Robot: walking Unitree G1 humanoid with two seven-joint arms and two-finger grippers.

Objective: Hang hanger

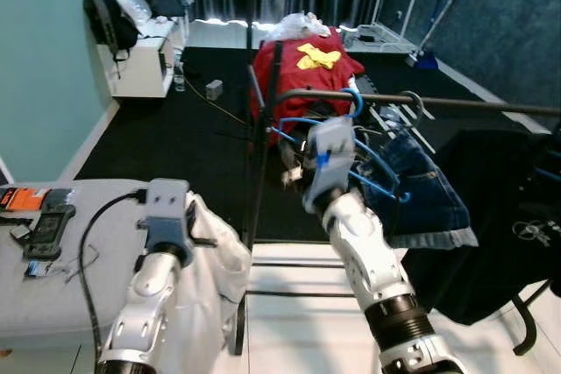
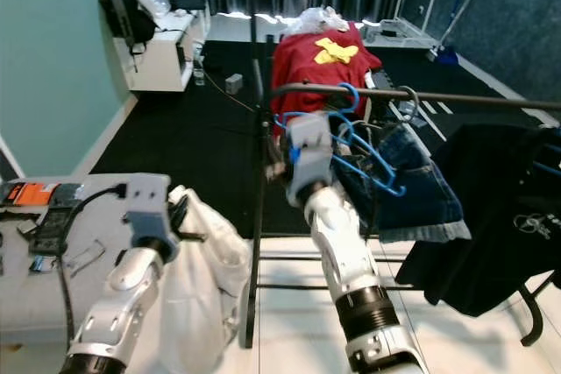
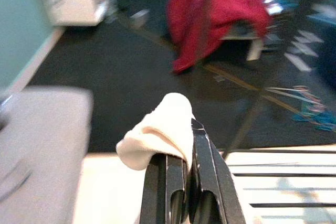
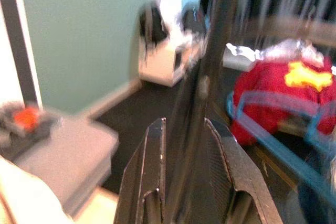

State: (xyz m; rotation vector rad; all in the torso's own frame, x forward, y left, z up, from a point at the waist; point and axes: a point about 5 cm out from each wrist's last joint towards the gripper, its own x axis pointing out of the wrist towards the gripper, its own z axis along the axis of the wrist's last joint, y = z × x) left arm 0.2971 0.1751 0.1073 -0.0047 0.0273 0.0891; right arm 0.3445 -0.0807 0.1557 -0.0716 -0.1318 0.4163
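My right arm is raised to the clothes rail (image 1: pixel 456 102), and its tool (image 4: pixel 185 153) sits right at the rack's dark upright post (image 1: pixel 263 155), which runs between the two black fingers; they stand a little apart, and I cannot tell whether they press on it or on anything else. The blue hanger (image 1: pixel 372 164), with nothing on it, already has its hook (image 1: pixel 353 102) over the rail at about one o'clock from my wrist, so I judge the hanging itself is nearly or fully done and the step in hand is the release and check. My left tool (image 3: pixel 189 166) is low at about seven o'clock in the head views, fingers pressed together on a piece of white cloth (image 3: pixel 160 135), with the rest of that white garment (image 1: pixel 206 269) draped beside the grey bench (image 1: pixel 70 295). A red garment (image 1: pixel 302 72) lies farther back at twelve o'clock, and a black garment (image 1: pixel 491 216) hangs at three o'clock. Next, I think, I must draw the right tool back from the post without snagging the blue wire or knocking the hook off, then see that the hanger hangs free. The wrist views are blurred, so the fine contact stays uncertain.
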